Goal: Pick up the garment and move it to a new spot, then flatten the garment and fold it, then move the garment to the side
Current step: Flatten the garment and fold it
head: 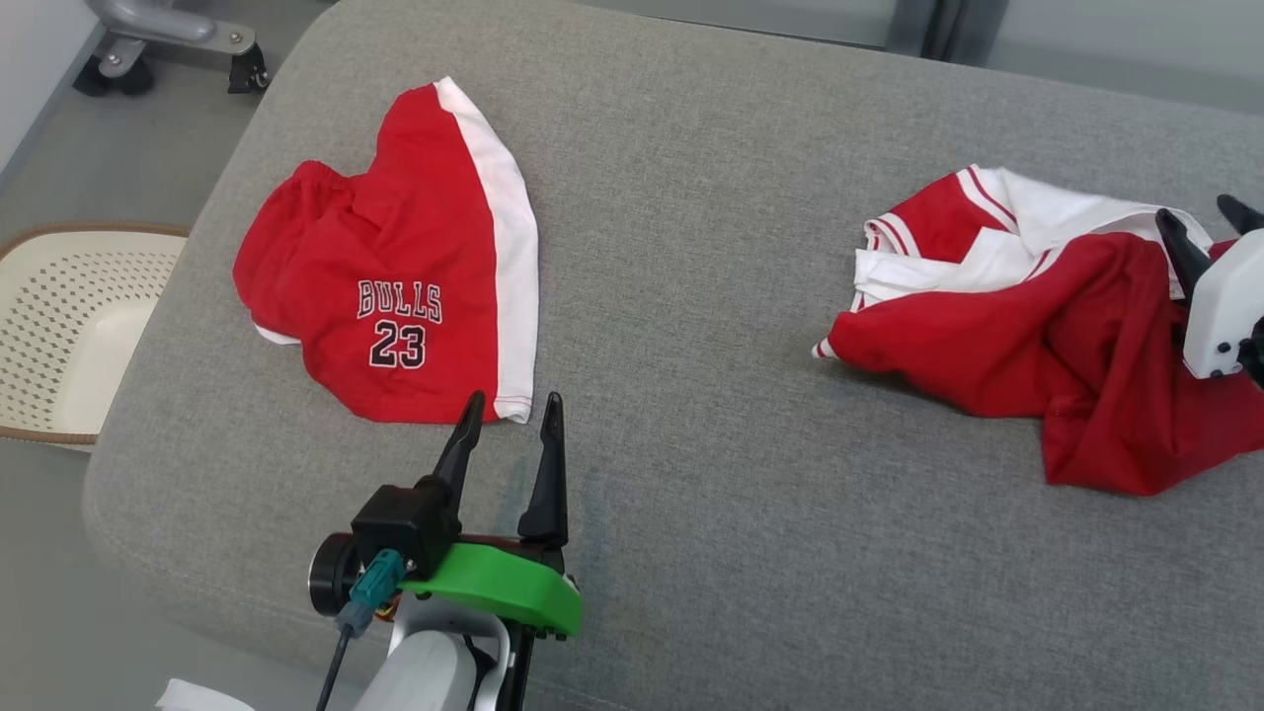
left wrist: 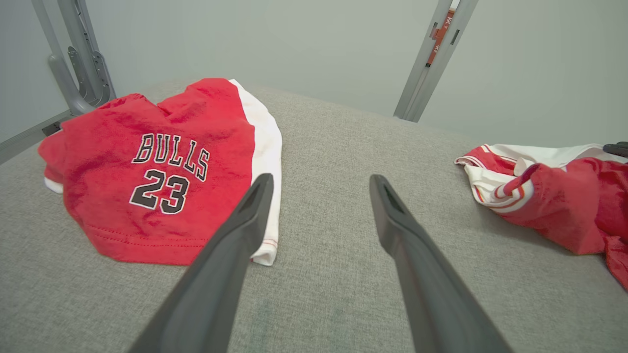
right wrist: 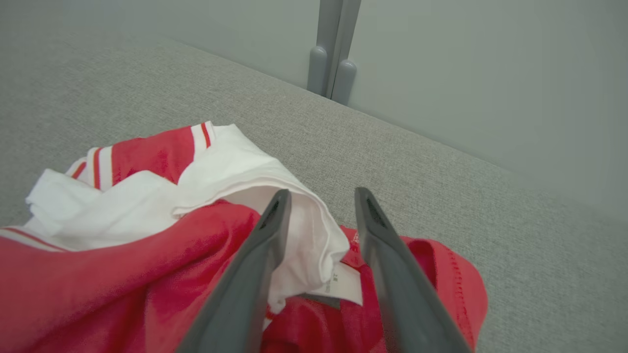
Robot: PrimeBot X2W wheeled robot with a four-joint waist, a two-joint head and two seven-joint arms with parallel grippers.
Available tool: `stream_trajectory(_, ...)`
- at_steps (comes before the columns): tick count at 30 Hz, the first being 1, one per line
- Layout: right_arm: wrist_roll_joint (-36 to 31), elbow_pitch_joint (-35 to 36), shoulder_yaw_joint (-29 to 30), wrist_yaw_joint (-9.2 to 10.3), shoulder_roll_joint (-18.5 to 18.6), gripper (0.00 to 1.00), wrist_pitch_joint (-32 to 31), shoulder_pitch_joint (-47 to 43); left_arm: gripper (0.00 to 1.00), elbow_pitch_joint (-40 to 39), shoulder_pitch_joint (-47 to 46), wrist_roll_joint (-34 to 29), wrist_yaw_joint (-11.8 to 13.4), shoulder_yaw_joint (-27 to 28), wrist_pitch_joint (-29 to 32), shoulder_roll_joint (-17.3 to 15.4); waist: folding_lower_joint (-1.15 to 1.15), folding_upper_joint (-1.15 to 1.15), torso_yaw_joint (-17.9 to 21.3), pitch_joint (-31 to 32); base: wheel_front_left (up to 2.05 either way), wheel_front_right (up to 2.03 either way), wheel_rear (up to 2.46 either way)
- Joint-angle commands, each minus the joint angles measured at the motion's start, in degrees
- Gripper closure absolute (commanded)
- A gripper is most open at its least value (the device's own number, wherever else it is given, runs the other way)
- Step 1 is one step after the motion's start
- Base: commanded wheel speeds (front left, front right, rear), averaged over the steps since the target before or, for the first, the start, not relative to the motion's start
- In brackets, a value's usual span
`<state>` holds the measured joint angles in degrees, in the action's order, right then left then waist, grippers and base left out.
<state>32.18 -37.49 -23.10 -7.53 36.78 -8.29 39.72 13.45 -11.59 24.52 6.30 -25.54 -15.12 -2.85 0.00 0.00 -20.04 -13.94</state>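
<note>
A pale basket sits off the outer side of my left gripper (what's in it, I can't tell). The gray cushion carries both clothes. My left gripper is spread wide, tips just short of the shorts. My right gripper stands parted, straddling a white fold of the crumpled jersey.
</note>
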Motion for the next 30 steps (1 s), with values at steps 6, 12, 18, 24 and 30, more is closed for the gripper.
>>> stream_trajectory(6, -4.4, -4.4, 1.2, 0.09, -4.9, 0.0, 7.0, 1.8, 0.0, 0.9, -1.1, -1.4, 0.1, 2.0, -0.1, -0.1, 0.0, 0.0, 2.6, 1.6, 0.0, 0.0, 0.0)
stream_trajectory(12, -4.6, -1.7, 2.5, 0.09, -9.6, 0.0, 16.2, -2.7, 0.0, 1.0, -0.6, -2.3, -0.2, 5.1, -0.1, -0.1, 0.0, 0.0, 8.5, 5.3, 0.0, 0.0, 0.0)
stream_trajectory(18, -3.9, 4.8, 4.9, 0.09, -12.9, 0.0, 21.8, -12.2, 0.0, 0.5, 0.0, -2.2, -0.5, 8.3, -0.1, -0.1, 0.0, 0.0, 14.6, 8.6, 0.0, 0.0, 0.0)
stream_trajectory(24, -5.6, 12.9, 10.4, 0.09, -17.5, 0.0, 23.3, -23.9, 0.0, 0.1, 1.2, -1.5, -0.3, 11.6, -0.1, -0.1, 0.0, 0.0, 19.2, 10.8, 0.0, 0.0, 0.0)
stream_trajectory(30, -8.5, 19.0, 15.1, 0.08, -22.8, 0.0, 23.5, -32.6, 0.0, 0.0, 2.3, -1.2, -0.5, 13.5, -0.1, -0.1, 0.0, 0.0, 22.7, 11.1, 0.0, 0.0, 0.0)
